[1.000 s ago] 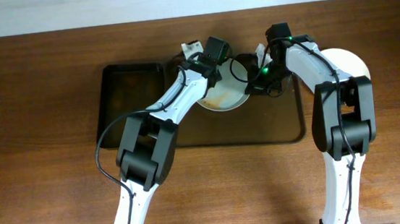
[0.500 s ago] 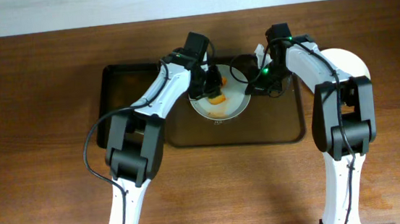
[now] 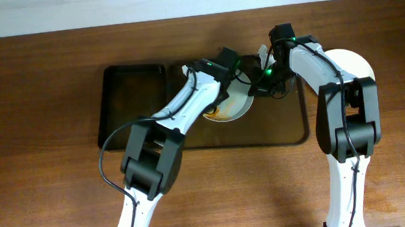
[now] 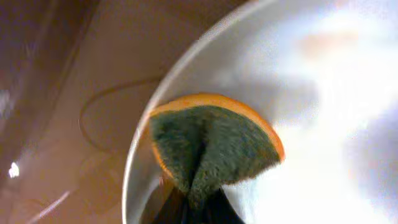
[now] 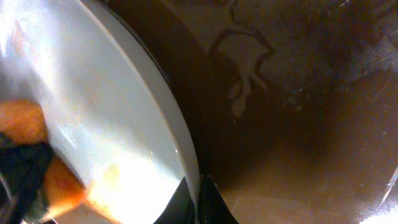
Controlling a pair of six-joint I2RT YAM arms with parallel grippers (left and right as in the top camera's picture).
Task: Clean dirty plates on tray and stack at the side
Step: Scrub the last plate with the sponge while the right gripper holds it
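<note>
A white plate [image 3: 226,110] with orange-brown smears lies at the back of the large dark tray [image 3: 292,124]. My left gripper [image 3: 232,65] is shut on an orange sponge with a green scouring face [image 4: 211,146], which it presses on the plate [image 4: 311,93] near its rim. My right gripper [image 3: 256,87] is shut on the plate's right rim [image 5: 189,155], pinching it between its fingers [image 5: 198,202]. The sponge also shows in the right wrist view [image 5: 31,124]. A plain white plate [image 3: 354,63] sits on the table right of the tray, partly hidden by my right arm.
A smaller black tray [image 3: 131,98] lies against the large tray's left side. The wooden table [image 3: 46,178] stretches to the left and front. The tray floor [image 5: 298,155] beside the plate shows faint marks.
My left gripper has swept the sponge from the plate's upper left part to its left side. The right gripper has kept its hold on the rim.
</note>
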